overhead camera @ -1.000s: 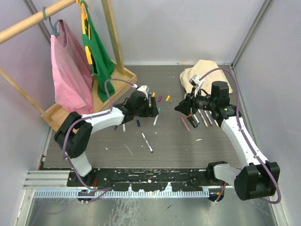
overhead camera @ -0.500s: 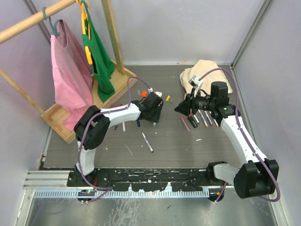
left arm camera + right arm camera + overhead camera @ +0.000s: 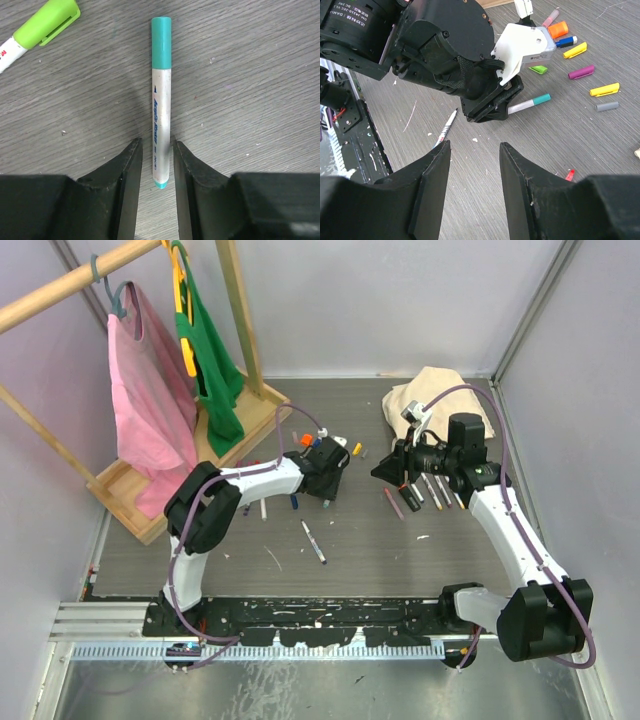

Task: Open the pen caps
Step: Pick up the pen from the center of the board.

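Near, loose pen: thin white pen w/ dark tip point(image 3: 313, 541) lies on the arm-base side of the teal-capped white marker point(image 3: 161, 100), well apart from it; not in play.
Change: vs a sec ago the left arm has come down and stopped over the teal-capped white marker. Almost no shift in the last half sec, so it looks settled.
Left gripper point(image 3: 155, 144): narrow, black fingers straddle the marker's tail end. One finger abt touching the barrel, a sliver of gap at the other, so not clamped yet.
Teal cap point(image 3: 161, 42): on, at the marker's far end, away from the fingers, free to be pulled.
Right gripper point(image 3: 475, 145): wide, empty, hovers off to the marker's cap side, aimed at it; no change.
Beyond marker: lime-green capped marker point(image 3: 47, 22) just past it; purple cap point(image 3: 581, 72) and yellow cap point(image 3: 604, 90) lie loose farther off.
Meaning: prob. the grasp step. Left pinches the barrel, then right comes for the cap. This cap not yet opened.
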`<state>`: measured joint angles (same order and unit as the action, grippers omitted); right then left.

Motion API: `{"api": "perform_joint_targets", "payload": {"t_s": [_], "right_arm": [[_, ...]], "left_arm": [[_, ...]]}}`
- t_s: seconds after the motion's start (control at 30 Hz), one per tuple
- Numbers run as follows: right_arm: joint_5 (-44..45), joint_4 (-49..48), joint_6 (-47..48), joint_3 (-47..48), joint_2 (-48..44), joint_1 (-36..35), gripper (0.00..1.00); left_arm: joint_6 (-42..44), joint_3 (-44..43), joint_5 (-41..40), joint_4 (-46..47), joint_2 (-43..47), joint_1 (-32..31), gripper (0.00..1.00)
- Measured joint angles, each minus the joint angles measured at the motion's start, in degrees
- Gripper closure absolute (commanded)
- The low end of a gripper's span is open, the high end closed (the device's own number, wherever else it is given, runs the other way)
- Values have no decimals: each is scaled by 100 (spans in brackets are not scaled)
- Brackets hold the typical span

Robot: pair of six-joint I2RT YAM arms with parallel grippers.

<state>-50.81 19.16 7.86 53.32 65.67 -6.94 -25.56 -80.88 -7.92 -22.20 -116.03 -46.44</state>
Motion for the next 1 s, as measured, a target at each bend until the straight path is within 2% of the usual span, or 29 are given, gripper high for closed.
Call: {"api": "perform_joint_targets", "payload": {"t_s": [0.23, 0.33, 0.47, 0.6, 0.77, 1.0], "right_arm": [[-13, 0, 0, 0, 0, 4, 50], [-35, 0, 0, 0, 0, 4, 50], [-101, -7, -7, -11, 0, 4, 50], [-227, -63, -76, -127, 0, 4, 50], [-485, -273, -293, -282, 35, 4, 50], [-979, -951, -839, -603, 20, 4, 50]], "left_arm": [[39, 0, 28, -22, -2, 0, 92], [68, 0, 26, -22, -2, 0, 98], [74, 74, 22, 39, 52, 0, 100], [28, 654, 37, 354, 507, 0, 100], [-260, 1808, 151, 1292, 1698, 0, 100], [-883, 3438, 483, 3770, 3082, -44, 100]]}}
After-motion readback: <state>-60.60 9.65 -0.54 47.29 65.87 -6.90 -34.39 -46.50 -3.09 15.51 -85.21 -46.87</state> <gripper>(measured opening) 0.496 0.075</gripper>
